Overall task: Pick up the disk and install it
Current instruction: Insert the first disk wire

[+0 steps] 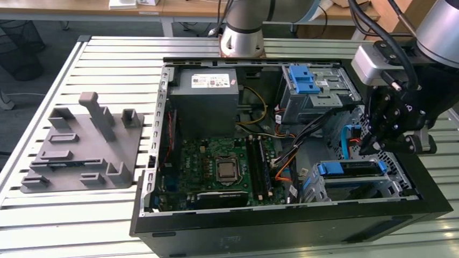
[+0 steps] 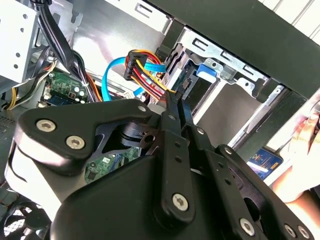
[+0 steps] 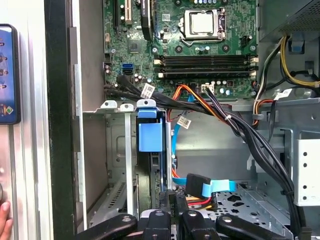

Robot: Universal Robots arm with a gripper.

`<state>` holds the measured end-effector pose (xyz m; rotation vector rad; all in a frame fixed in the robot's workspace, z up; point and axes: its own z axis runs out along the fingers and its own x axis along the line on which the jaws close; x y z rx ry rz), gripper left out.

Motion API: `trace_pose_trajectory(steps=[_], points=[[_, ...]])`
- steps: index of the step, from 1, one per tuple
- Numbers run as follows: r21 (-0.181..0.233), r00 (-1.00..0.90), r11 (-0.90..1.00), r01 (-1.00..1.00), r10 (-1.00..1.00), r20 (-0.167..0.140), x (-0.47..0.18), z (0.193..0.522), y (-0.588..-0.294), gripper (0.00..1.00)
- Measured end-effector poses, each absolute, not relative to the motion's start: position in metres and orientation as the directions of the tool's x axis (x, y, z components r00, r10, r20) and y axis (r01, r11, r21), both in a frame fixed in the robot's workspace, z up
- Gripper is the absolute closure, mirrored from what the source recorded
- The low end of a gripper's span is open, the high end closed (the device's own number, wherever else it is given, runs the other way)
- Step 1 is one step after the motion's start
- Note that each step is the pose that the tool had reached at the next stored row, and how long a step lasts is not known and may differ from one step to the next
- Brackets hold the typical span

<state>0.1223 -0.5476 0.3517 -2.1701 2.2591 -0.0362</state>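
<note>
Tool [image 1: 373,148]: hangs over the case [image 1: 287,228] at the exterior view's right, above the corner bay [image 1: 391,183]. In the second wrist view its fingers [image 2: 170,117] lie closed together, or very nearly, with nothing between them.

Just beside the tool: a bundle of red, yellow and black wires [image 2: 145,67] and a flat blue cable [image 2: 112,75]. The first wrist view shows the blue cable's black plug [image 3: 197,182] close above the fingers.

Disk [image 1: 348,169]: standing on edge in the bay, apart from the tool. Its blue rail tab [image 3: 150,135] is level with the bay's top lip. From above it shows as a thin dark edge under the blue rail. The label is hidden. Whether it is fully home, cannot tell.

Further out: the board [image 1: 226,166], then the grey fixture [image 1: 79,145] on the counter [image 1: 86,215], well apart from the case.

Risks, as judged:
- Any move of the tool could snag the wires or the blue cable, since they crowd it. A pulled plug or bent connector would follow.
- If the disk sits proud, a push off its line could jam the rails in the bay.
- A person's hand [image 2: 305,145] rests by the case wall near the tool, so a sideways swing could strike it.
</note>
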Motion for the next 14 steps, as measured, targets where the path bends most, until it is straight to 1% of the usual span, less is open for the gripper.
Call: trace_pose_trajectory(steps=[8, 14], points=[[-0.022, -0.046, 0.046, -0.999, -0.999, 0.009, 0.1227, 0.3490, -0.5512, 0.84], [-0.012, -0.053, 0.053, -0.999, -0.999, 0.010, 0.1263, 0.3457, -0.5513, 0.84]])
